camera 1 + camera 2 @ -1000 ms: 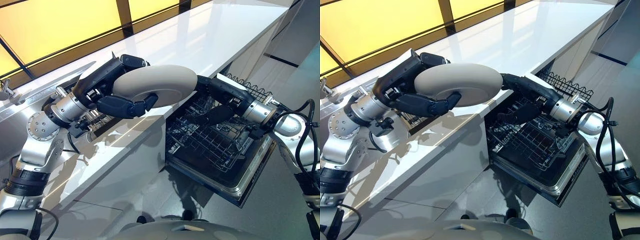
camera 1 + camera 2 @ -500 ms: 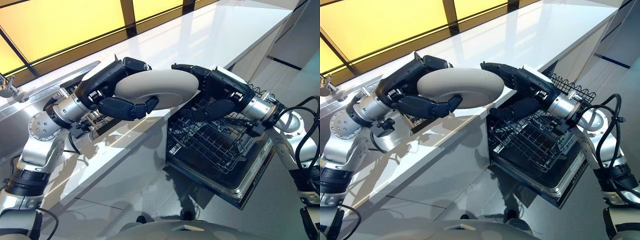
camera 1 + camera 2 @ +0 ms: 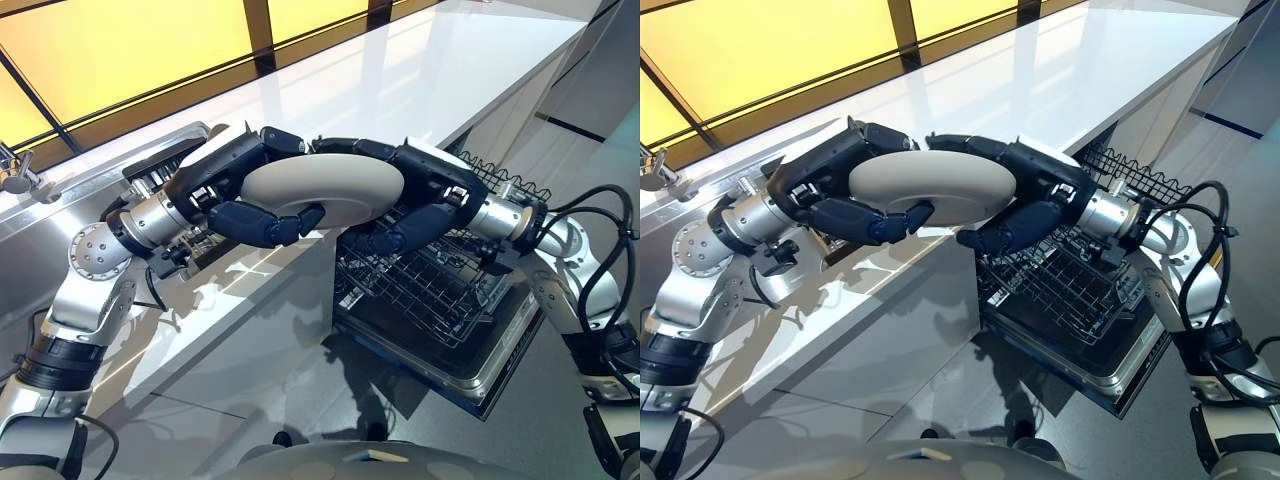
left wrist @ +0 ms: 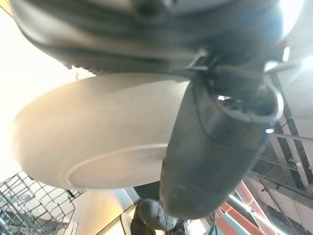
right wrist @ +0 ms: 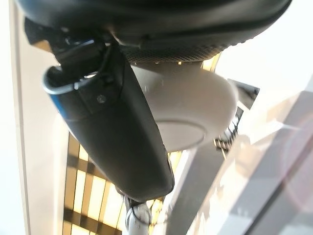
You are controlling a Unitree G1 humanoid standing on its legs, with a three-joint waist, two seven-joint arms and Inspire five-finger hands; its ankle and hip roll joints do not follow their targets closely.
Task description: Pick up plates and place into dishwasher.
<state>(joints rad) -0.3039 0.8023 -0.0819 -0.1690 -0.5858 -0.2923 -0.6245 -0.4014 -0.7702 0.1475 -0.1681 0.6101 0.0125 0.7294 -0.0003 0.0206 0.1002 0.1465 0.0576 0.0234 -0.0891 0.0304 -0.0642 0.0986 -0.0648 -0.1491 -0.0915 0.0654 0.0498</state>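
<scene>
Handing the plate (image 3: 322,190) across is what I read here: my left robot hand (image 3: 232,185) is curled round its near rim, thumb beneath and fingers over the top. A second ago my right robot hand (image 3: 415,195) hung low over the dishwasher rack (image 3: 430,280); it has since risen and wrapped the opposite rim, its fingers still open, so only the left hand now clamps the plate above the edge of the white surface (image 3: 400,70). Whether the right thumb bears on the underside I cannot quite tell. Once the right hand closes, the left can let go and the right can swing the plate down to the rack below it.
</scene>
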